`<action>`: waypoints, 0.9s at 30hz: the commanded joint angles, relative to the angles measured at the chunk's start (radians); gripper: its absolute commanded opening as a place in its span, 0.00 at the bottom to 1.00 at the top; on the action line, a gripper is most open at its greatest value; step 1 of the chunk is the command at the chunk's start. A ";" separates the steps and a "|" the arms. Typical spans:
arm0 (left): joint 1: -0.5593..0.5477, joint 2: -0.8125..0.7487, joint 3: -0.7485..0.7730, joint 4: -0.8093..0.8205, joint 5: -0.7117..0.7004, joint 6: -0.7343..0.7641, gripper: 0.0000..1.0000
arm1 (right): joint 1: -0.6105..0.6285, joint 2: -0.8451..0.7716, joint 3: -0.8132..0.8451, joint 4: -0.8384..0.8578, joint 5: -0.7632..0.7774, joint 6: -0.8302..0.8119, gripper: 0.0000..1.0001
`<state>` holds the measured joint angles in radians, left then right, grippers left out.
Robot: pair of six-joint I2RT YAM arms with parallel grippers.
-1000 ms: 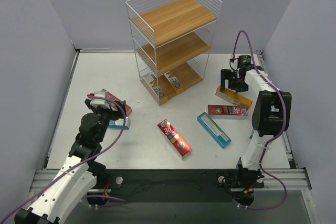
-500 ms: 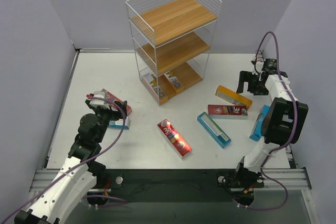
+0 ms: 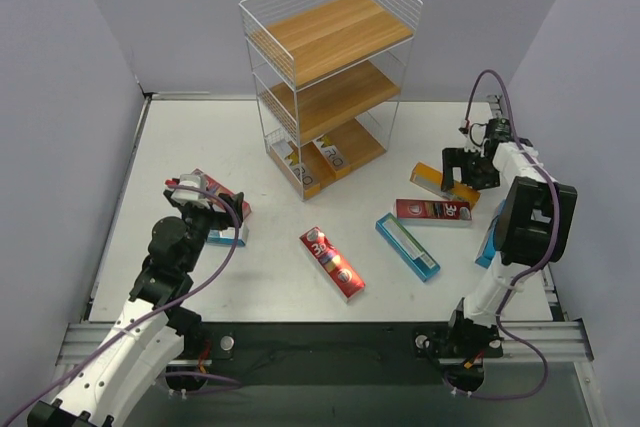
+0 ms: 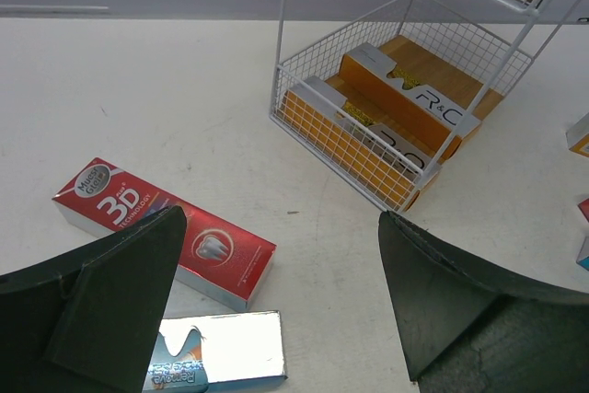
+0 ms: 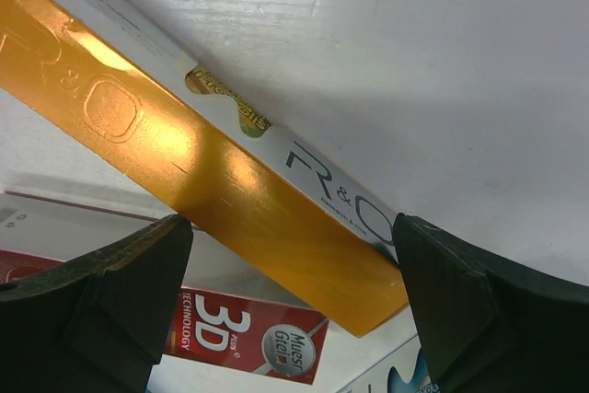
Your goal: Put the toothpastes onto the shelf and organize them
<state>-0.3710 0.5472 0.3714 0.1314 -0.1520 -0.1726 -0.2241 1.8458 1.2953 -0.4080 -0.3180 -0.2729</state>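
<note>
I am poising my right gripper [image 5: 290, 220], jaws apart, over the orange carton [image 5: 212, 172] (not yet gripped) for shelving. My left gripper [image 4: 281, 216] is hovering, equally spread.

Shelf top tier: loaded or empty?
Empty: the shelf shows bare wood on top; two orange cartons lie on its bottom tier.

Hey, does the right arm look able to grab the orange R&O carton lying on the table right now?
Probably yes: the right gripper hangs open directly above the orange R&O carton, with nothing in between.
</note>
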 commanded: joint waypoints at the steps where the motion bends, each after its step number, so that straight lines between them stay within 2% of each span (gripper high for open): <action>1: 0.006 -0.006 0.043 0.045 0.017 -0.002 0.97 | 0.054 0.012 -0.013 -0.032 0.069 -0.041 0.95; 7: 0.006 -0.006 0.044 0.047 0.022 -0.001 0.97 | 0.109 0.038 -0.047 -0.032 0.111 -0.035 0.77; 10: 0.006 -0.009 0.046 0.048 0.022 -0.001 0.97 | 0.123 0.027 -0.074 -0.031 0.126 -0.026 0.65; 11: 0.006 -0.010 0.046 0.045 0.022 -0.001 0.97 | 0.126 0.023 -0.082 -0.029 0.125 -0.026 0.54; 12: 0.006 -0.010 0.044 0.045 0.025 -0.001 0.97 | 0.129 0.010 -0.085 -0.029 0.129 -0.016 0.49; 15: 0.006 -0.018 0.046 0.047 0.029 -0.004 0.97 | 0.147 -0.010 -0.100 -0.026 0.148 0.008 0.41; 17: 0.006 -0.020 0.044 0.048 0.032 -0.005 0.97 | 0.169 -0.032 -0.106 -0.025 0.189 0.018 0.36; 21: 0.004 -0.023 0.044 0.048 0.042 -0.024 0.97 | 0.209 -0.091 -0.116 -0.014 0.310 0.058 0.20; 23: 0.001 -0.021 0.044 0.047 0.037 -0.037 0.97 | 0.256 -0.147 -0.131 -0.002 0.414 0.086 0.17; 27: -0.014 0.003 0.057 0.028 0.012 -0.085 0.97 | 0.376 -0.262 -0.160 0.005 0.563 0.155 0.17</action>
<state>-0.3737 0.5358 0.3729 0.1314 -0.1307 -0.2005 0.0456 1.7416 1.1423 -0.3901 0.0387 -0.1978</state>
